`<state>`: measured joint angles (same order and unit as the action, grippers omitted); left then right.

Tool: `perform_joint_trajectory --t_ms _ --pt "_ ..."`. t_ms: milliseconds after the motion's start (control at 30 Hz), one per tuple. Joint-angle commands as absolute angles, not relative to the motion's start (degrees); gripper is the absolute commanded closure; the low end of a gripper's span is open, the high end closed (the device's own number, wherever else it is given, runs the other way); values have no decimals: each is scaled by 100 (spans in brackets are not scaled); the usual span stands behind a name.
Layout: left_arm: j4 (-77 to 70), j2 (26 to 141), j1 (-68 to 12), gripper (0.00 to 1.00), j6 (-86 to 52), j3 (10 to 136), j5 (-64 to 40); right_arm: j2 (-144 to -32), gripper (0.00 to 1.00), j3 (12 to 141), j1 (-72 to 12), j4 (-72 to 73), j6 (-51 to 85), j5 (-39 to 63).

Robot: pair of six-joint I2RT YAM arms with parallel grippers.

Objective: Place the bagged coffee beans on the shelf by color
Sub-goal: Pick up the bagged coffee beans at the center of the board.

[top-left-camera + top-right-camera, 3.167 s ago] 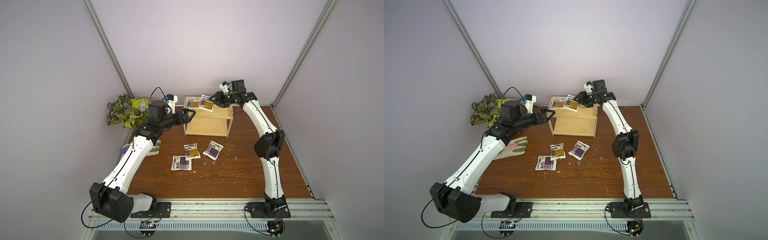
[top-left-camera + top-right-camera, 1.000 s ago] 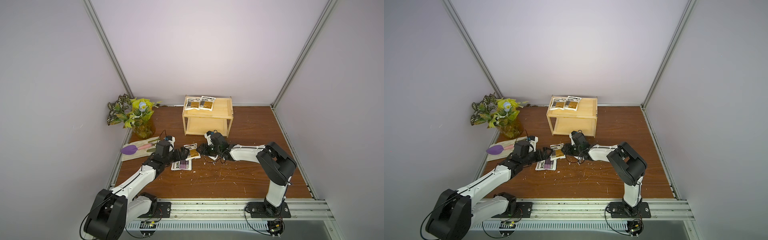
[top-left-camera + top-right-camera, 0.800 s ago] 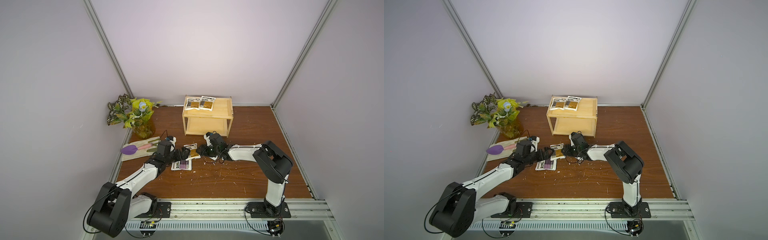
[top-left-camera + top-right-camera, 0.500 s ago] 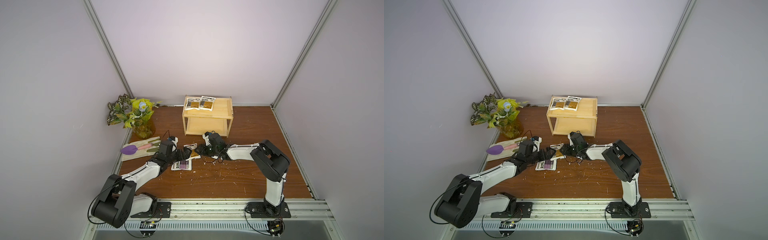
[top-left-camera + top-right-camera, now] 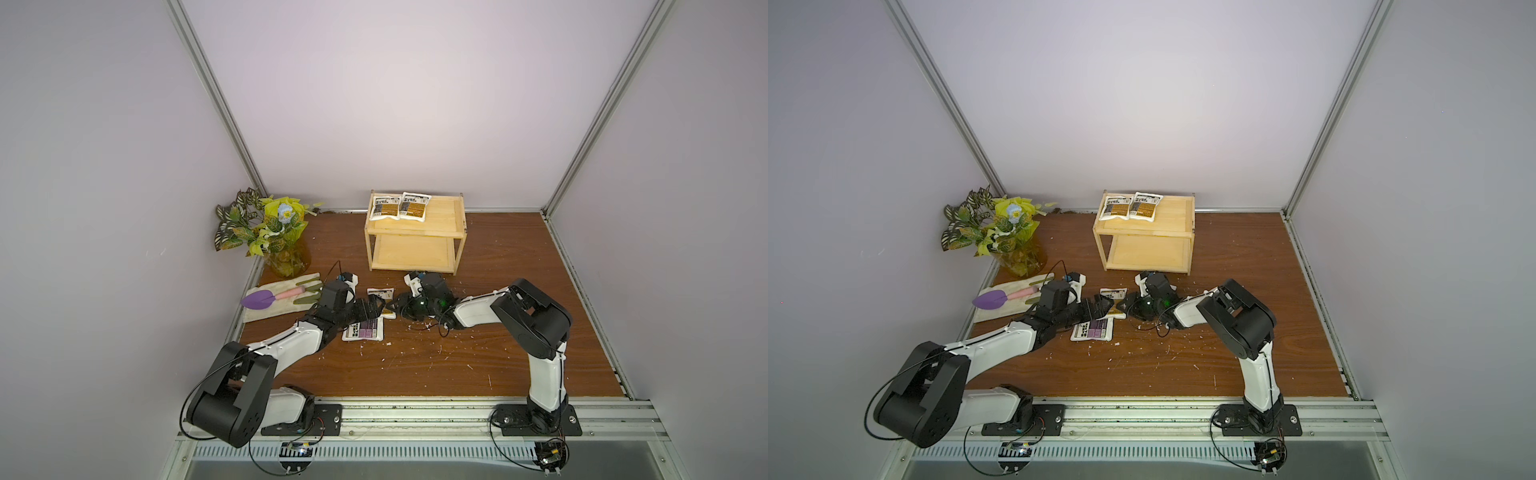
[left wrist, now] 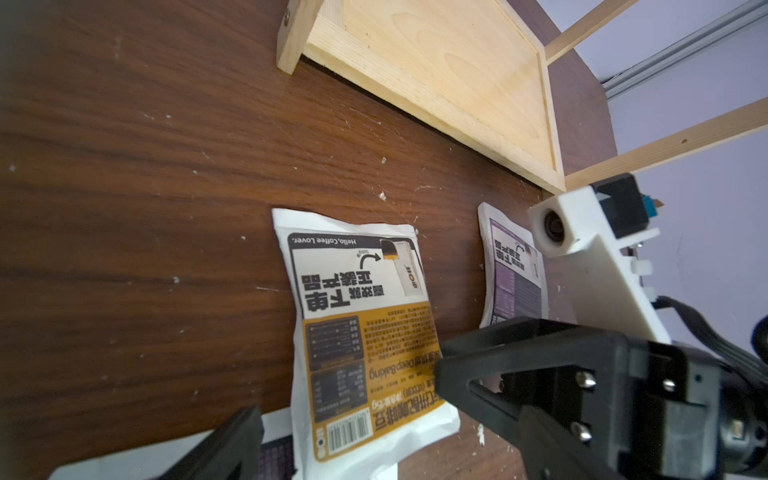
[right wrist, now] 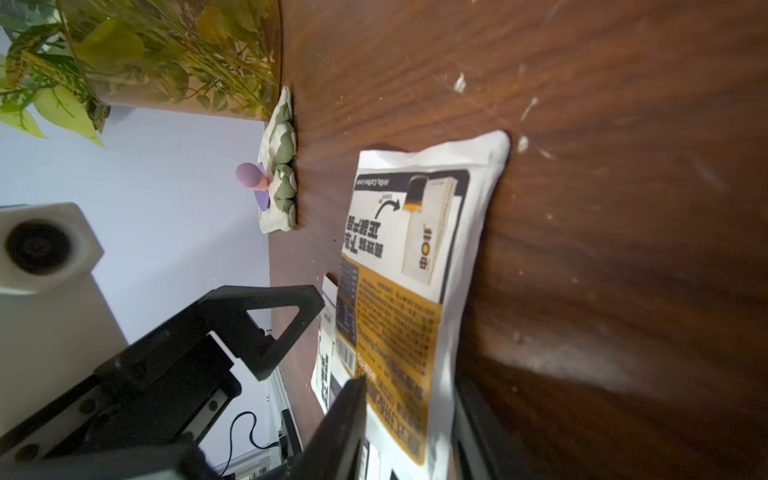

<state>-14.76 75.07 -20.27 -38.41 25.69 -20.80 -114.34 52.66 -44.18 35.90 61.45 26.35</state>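
Low at the golden-brown pouch (image 6: 361,324), left gripper (image 5: 376,305) and right gripper (image 7: 409,384) outstretched.

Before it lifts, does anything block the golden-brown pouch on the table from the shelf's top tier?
Nothing visible: only bare brown table lies between the white golden-brown-labelled pouch and the pale wooden two-tier shelf.

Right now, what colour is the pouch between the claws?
White pouch, golden-brown block; left wrist view.

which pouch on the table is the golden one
The golden-brown pouch, alone with that colour; the purple pouch and the second purple pouch flank it.
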Motion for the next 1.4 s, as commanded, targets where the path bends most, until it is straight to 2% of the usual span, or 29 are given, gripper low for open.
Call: perform_joint_trajectory --t_ms 0,200,400,633,967,1367 --pt "-1539 7506 -2090 0 -3814 2520 -2157 -11406 70 5231 -4432 3980 6337 2844" --pt "-1469 7488 -2094 1 -3745 2562 -2177 -11362 87 5169 -4396 4007 6361 2867" --pt "-1140 7257 -2092 0 -3635 2718 -2129 -11212 100 5045 -4379 4123 6432 2939" --pt "-450 6831 -2090 1 -3474 3145 -1929 -10873 100 4891 -4373 4175 6450 3045" --pt "461 6475 -2083 1 -3306 3831 -1728 -9818 100 4522 -4370 3836 6307 3094" --pt "1644 6036 -2065 0 -3197 5008 -1866 -7908 100 4351 -4321 2083 5559 3024"
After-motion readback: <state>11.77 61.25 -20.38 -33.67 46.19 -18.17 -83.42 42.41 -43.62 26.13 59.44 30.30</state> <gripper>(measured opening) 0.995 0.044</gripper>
